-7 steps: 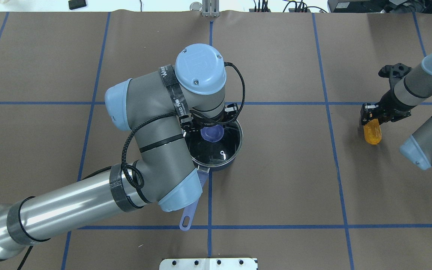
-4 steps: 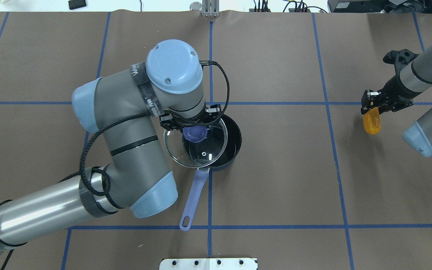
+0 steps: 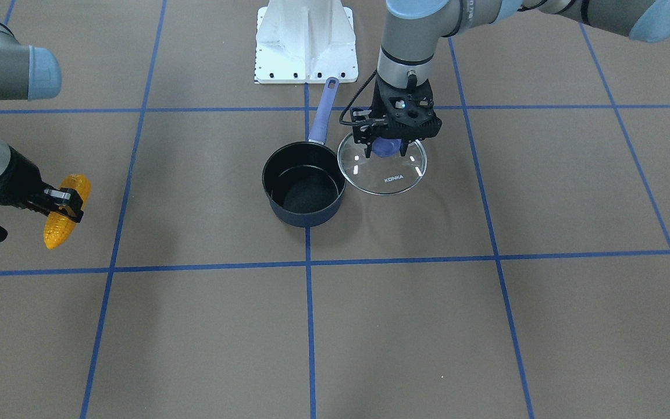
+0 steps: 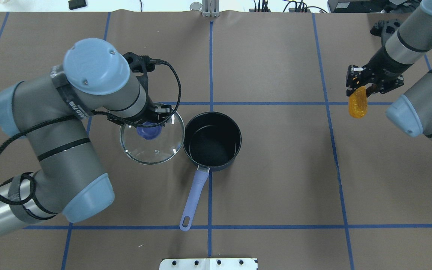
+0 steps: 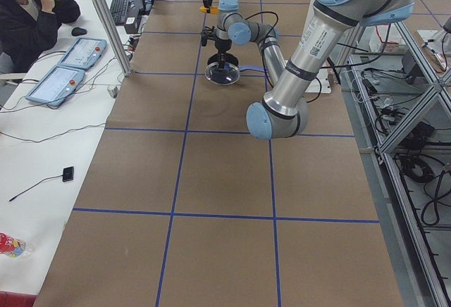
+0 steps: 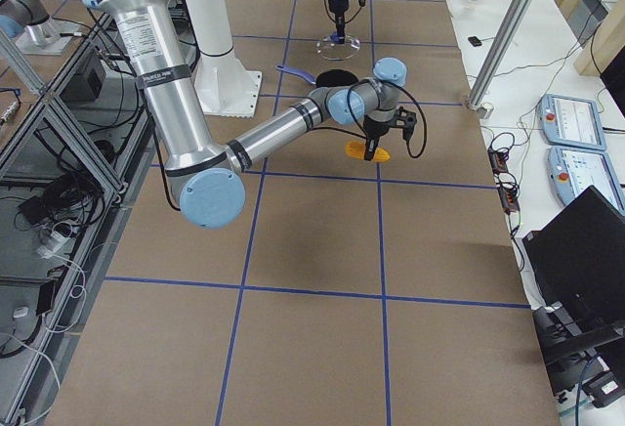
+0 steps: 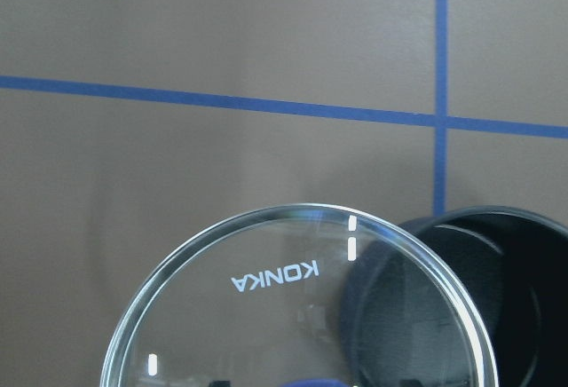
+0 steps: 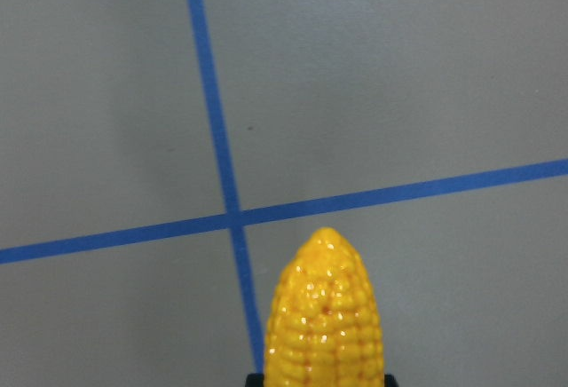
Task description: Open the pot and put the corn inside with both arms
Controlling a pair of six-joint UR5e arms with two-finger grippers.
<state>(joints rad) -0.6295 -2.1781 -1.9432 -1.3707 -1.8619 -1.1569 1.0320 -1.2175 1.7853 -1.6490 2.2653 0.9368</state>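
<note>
Brown paper covers the desk (image 4: 276, 168), ruled into large squares by blue tape lines (image 4: 276, 227), and the white robot base (image 3: 306, 41) is bolted at the middle of the robot's edge. Beyond the far edge runs a white bench where a seated operator (image 5: 28, 11) sits near two control pendants (image 5: 63, 74); metal framing and cables fill the space behind the robot. The dark pot (image 4: 211, 144) stands uncovered at the middle of the desk, its purple handle (image 4: 195, 195) pointing towards the robot's edge. Just beside it, towards the left end, the left end effector (image 3: 386, 145) is clamped on the purple knob (image 4: 148, 132) of the glass lid (image 4: 152, 146), holding it roughly level above the paper, with the lid's rim overlapping the pot's rim in the left wrist view. The corn (image 4: 357, 102) is well apart from the pot, towards the right end of the desk and in its far half. The right end effector (image 4: 360, 85) is closed around its middle. Its long axis lies roughly level across the end effector's fingers, tapered tip pointing towards the far edge; it appears clear of the surface
</note>
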